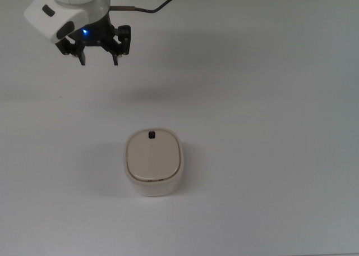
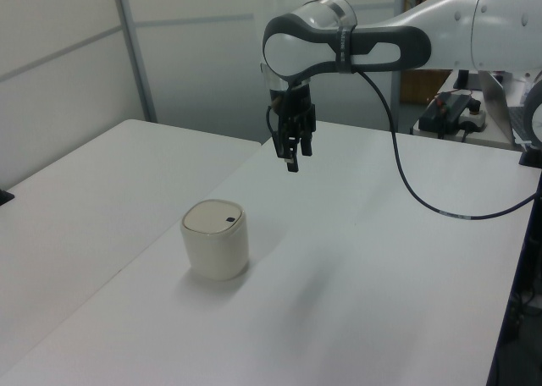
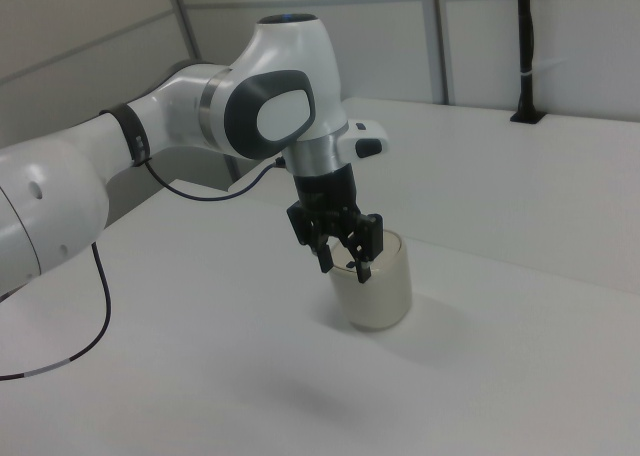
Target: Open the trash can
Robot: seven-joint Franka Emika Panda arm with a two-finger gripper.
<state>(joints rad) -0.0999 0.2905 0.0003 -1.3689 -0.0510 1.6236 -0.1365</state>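
Note:
The trash can [image 1: 153,180] is a small cream-white bin standing upright on the white table, its beige lid [image 1: 152,159] lying flat and shut. A small black button [image 1: 151,135] sits at the lid's far edge in the top view. My gripper [image 1: 99,61] hangs in the air well above the table, toward the top view's upper left, apart from the bin. Its fingers are open with a moderate gap and hold nothing. In the left view the gripper [image 2: 290,160] hangs above and behind the trash can [image 2: 215,244]. In the right view the gripper [image 3: 344,269] overlaps the trash can [image 3: 382,298].
The white table [image 1: 269,127] has a seam running along it in the left view. A black cable [image 2: 406,179] loops from the arm. A power strip [image 2: 457,108] lies behind the table, and a black post [image 3: 524,46] stands at the far edge in the right view.

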